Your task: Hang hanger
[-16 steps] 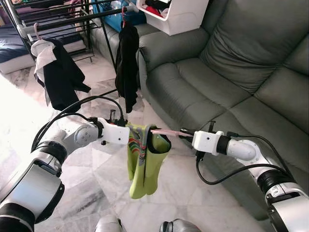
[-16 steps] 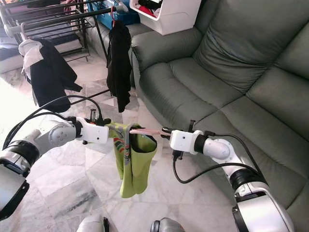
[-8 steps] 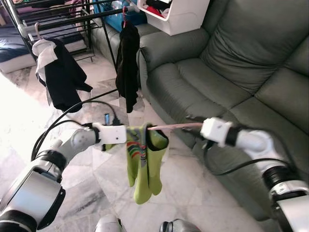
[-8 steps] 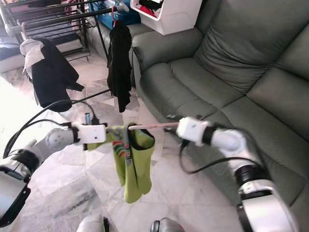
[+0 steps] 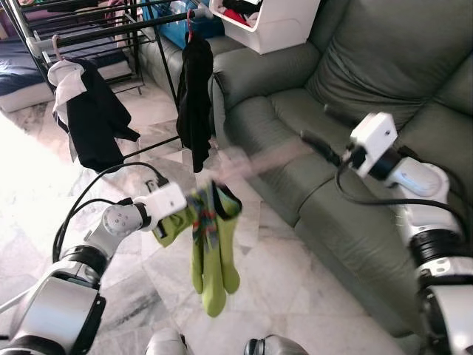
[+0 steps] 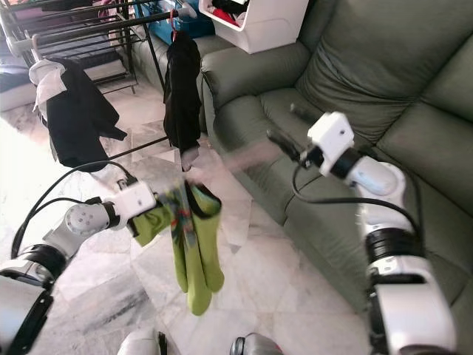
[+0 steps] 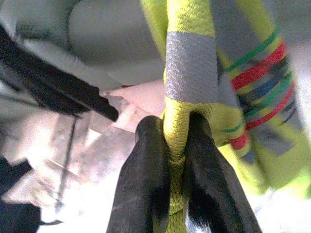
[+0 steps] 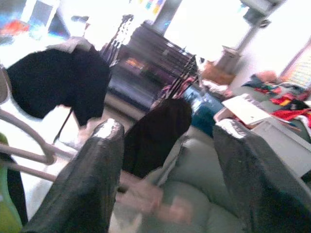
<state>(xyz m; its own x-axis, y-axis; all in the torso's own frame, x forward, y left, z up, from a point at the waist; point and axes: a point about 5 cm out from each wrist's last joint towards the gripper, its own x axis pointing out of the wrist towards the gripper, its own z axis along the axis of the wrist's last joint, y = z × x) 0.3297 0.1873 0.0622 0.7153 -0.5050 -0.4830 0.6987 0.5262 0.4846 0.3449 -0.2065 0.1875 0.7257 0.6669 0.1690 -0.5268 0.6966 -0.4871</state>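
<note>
While the left gripper (image 5: 194,209) is closed on the lime-green striped fabric garment (image 5: 214,251), the pale pink hanger (image 5: 255,157) (much blurred) lies between both grippers in the head views. From the left wrist, black fingers (image 7: 146,179) pinch the green hem. From the right wrist, the right gripper (image 8: 167,145) stands open, hanger bars beside one finger.

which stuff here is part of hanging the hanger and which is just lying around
Part of the job: pink hanger, blurred; green garment; left gripper pinching it; right gripper, open; drying rack.

Lying around: sofa; black clothes; white bin.
</note>
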